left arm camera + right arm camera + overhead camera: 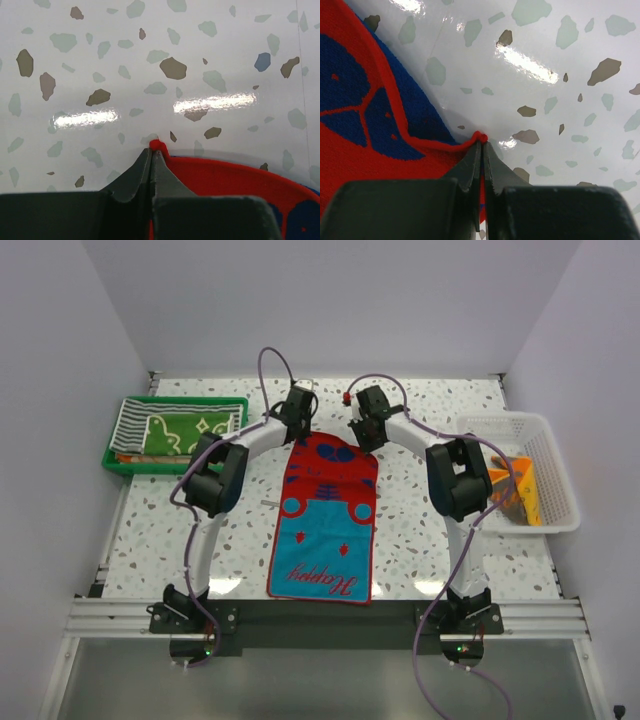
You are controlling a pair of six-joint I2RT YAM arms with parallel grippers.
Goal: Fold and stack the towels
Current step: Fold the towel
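A red towel [325, 525] with blue shapes and the word "Happy" lies flat and lengthwise on the speckled table between the arms. My left gripper [299, 436] is shut on its far left corner; in the left wrist view a red tip pokes out past the closed gripper [154, 149], with the towel [225, 180] spreading to the right. My right gripper [362, 440] is shut on the far right corner, and in the right wrist view the gripper [482, 142] pinches the hem of the towel [365, 145]. Both corners sit close to the tabletop.
A green tray [125, 462] at the far left holds a black-and-white striped towel [140, 415] and a green towel with white drawings [190, 432]. A white mesh basket [560, 490] at the right holds an orange towel [525, 495]. White walls close in on three sides.
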